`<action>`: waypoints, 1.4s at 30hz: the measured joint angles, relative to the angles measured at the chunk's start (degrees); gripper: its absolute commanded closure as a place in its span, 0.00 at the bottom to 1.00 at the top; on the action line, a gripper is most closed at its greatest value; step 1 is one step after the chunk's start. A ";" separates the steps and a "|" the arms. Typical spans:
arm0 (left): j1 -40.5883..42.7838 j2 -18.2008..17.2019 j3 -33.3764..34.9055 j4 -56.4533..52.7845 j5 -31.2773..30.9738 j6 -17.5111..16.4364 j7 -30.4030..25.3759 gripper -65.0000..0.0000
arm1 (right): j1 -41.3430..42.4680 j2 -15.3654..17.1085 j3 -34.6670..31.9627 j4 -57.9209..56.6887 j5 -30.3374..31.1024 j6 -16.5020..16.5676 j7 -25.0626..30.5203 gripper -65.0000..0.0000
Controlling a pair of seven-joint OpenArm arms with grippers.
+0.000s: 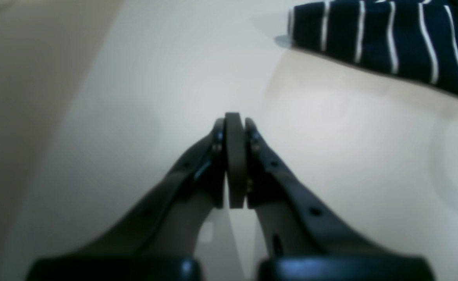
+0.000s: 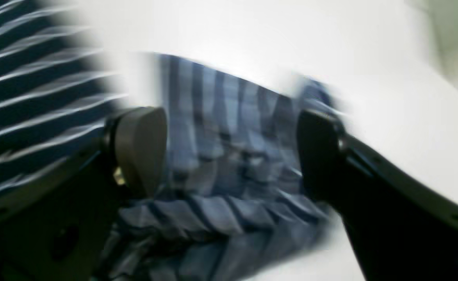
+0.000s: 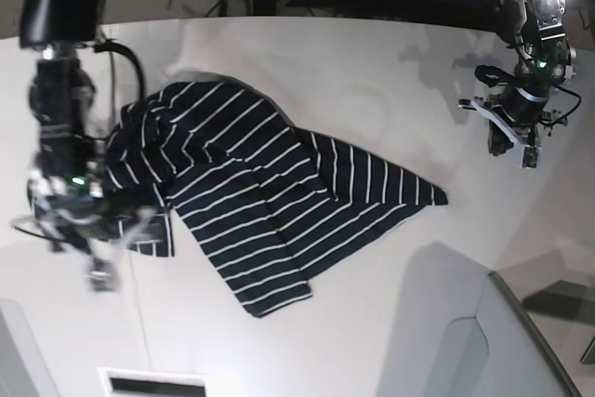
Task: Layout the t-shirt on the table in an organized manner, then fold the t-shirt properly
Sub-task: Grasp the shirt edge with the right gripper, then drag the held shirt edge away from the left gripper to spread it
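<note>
Table (image 3: pixel 372 323): white, wide; shirt (image 3: pixel 270 192): navy, white-striped, rumpled, lying left of the table's middle; right gripper (image 2: pixel 232 152): at the shirt's left sleeve, fingers spread apart, fabric between them, blurred; left gripper (image 1: pixel 235 128): right of the shirt, apart, fingers clenched on nothing.

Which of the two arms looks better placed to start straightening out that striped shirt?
The right one, probably. Its end effector is open with the t-shirt between its fingers, at the crumpled side. The left end effector is shut, apart from the cloth.
</note>
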 measured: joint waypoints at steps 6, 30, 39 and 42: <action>0.17 0.00 -0.24 0.33 0.24 -0.13 0.13 1.00 | 9.66 -0.09 -6.45 -20.52 -1.64 -0.90 3.85 0.32; 1.31 -0.28 -0.46 0.09 0.22 0.02 0.11 1.00 | 25.62 -3.74 -6.91 -61.70 -0.61 -0.44 22.49 0.72; 1.53 -0.26 -0.42 0.07 0.20 0.02 0.13 1.00 | 22.34 -3.21 -6.80 -49.81 -1.14 -0.55 13.14 1.00; 1.51 -0.11 -0.44 0.04 0.09 0.02 0.11 1.00 | 18.21 -2.54 -6.84 -33.92 -0.87 -0.46 6.21 1.00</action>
